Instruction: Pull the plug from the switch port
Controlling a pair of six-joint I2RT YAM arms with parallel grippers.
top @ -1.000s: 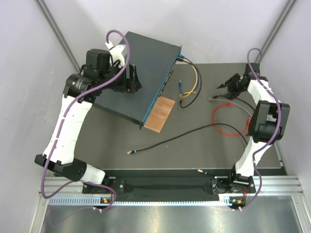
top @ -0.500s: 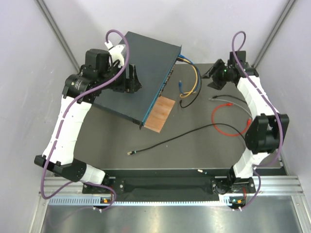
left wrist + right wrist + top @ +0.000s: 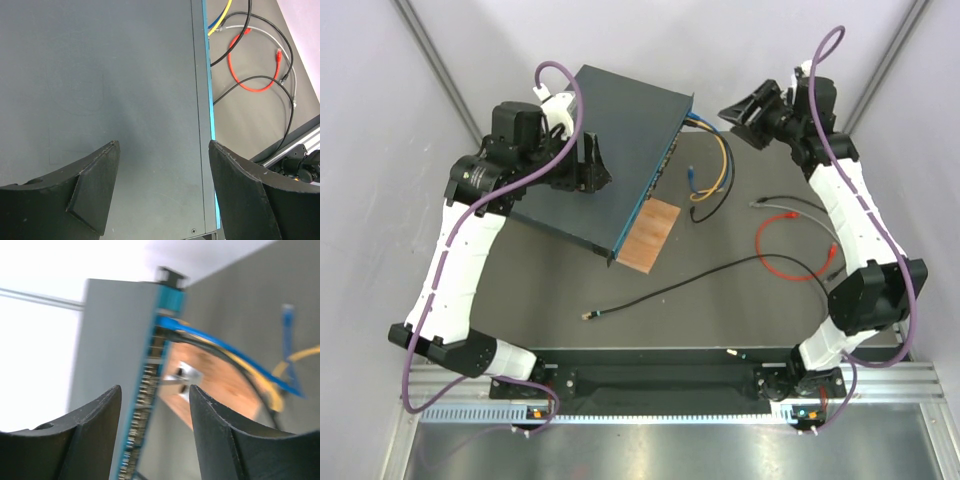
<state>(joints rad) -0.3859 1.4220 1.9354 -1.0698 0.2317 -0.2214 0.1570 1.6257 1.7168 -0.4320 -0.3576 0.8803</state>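
Observation:
The switch (image 3: pixel 620 150) is a flat dark blue-grey box lying at an angle at the back left, with its port face towards the table's middle. Blue, yellow and black cables (image 3: pixel 718 165) enter that face at its far end (image 3: pixel 688 120). My left gripper (image 3: pixel 590 165) is open and hovers over the switch's top, seen as a bare panel (image 3: pixel 100 75) between the fingers (image 3: pixel 95 185). My right gripper (image 3: pixel 740 108) is open and empty, in the air just right of the switch's far corner. Its blurred view looks along the port row (image 3: pixel 147 390) and the blue cable (image 3: pixel 220 345).
A small brown board (image 3: pixel 650 233) leans at the switch's near end. A red cable loop (image 3: pixel 785 250), a grey cable (image 3: pixel 790 203) and a long black cable ending in a plug (image 3: pixel 588 314) lie loose on the dark mat. Pale walls stand close behind.
My right arm has swung from the table's right side up and left to the switch's far corner, still open. The left arm has not moved.

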